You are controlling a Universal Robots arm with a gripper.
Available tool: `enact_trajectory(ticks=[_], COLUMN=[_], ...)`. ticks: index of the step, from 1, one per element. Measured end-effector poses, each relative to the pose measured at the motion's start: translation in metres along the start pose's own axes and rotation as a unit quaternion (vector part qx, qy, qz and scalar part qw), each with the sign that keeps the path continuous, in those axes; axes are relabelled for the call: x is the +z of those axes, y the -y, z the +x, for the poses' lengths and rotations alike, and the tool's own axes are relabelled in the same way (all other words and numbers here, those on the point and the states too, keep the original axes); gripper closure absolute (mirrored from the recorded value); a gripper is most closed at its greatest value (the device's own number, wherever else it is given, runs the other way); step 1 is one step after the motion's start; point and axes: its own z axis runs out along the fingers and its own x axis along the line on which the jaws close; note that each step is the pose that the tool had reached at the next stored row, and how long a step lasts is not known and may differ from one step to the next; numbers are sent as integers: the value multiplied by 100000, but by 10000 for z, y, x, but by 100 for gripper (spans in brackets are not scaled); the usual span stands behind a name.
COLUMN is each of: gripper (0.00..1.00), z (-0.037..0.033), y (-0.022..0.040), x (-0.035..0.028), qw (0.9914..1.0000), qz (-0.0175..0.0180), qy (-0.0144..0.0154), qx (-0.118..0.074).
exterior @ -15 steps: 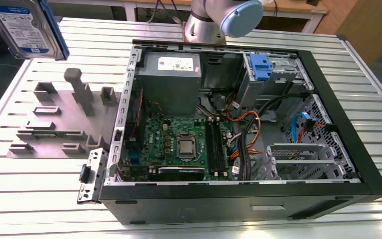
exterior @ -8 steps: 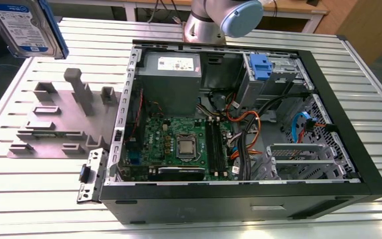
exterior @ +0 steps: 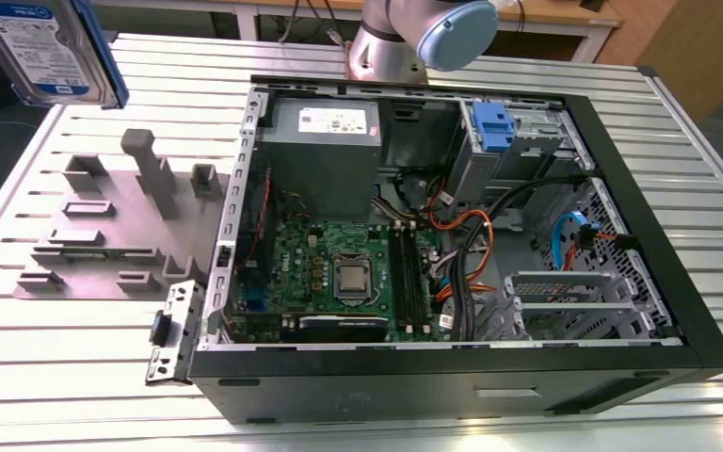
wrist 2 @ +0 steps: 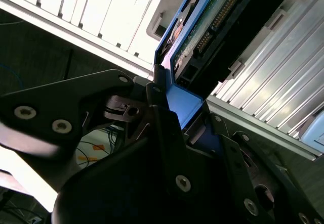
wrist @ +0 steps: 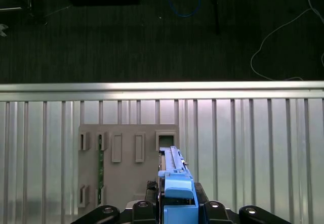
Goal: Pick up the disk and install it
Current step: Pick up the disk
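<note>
The disk, silver with a white-and-blue label and a blue carrier frame, hangs upright high over the table's corner at the exterior view's upper left. In the first wrist view the disk stands edge-on in my gripper, above the grey fixture plate. In the second wrist view my gripper is shut on the blue frame, and the disk shows its circuit-board side and connector. The black fingers press the carrier from both sides.
An open computer case lies on the slatted metal table, with a motherboard, cables, a grey power supply and a drive bay holding a blue bracket. The grey fixture plate lies beside the case. The arm's base stands behind it.
</note>
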Motion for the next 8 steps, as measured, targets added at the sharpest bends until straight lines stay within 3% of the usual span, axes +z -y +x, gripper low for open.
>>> enact_trajectory(ticks=[8], gripper=[64], z=[-1], y=[-1], x=[-42], qw=[100000], qz=[-1], qy=[-3], qx=[1])
